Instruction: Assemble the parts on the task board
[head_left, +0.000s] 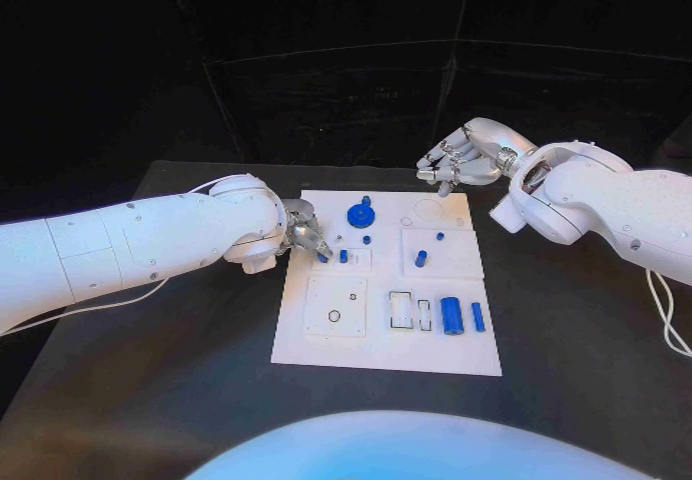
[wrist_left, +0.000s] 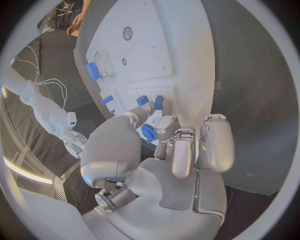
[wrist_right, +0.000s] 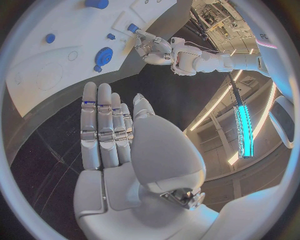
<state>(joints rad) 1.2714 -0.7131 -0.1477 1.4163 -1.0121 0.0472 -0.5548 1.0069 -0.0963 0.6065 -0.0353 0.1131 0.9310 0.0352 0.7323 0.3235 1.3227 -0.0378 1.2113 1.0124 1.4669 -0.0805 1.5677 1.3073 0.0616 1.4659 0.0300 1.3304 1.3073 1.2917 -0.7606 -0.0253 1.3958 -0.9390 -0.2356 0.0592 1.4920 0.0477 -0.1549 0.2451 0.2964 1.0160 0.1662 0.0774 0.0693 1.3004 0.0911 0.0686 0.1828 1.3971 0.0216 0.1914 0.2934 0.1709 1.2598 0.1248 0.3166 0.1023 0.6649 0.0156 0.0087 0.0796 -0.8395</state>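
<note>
Two robot hands work the board (head_left: 387, 345): the left robot hand (head_left: 307, 236) pinches a blue peg (head_left: 322, 256) for seating next, while the right robot hand (head_left: 450, 163) hovers released.

I see one white board (head_left: 387, 340), nine blue parts (head_left: 451, 315) on it, and my two hands (head_left: 307, 236).

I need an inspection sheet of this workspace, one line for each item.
Surface: black table, bare around the board.
Job's things: white task board; blue round part, blue cylinder and small blue pieces on it.
Clutter: nothing seen.
Robot hands: left robot hand pinches a small blue part at the board's left edge; right robot hand empty, fingers straight, at the far edge.
Cables: white cable near right arm.
Surroundings: dark walls.
</note>
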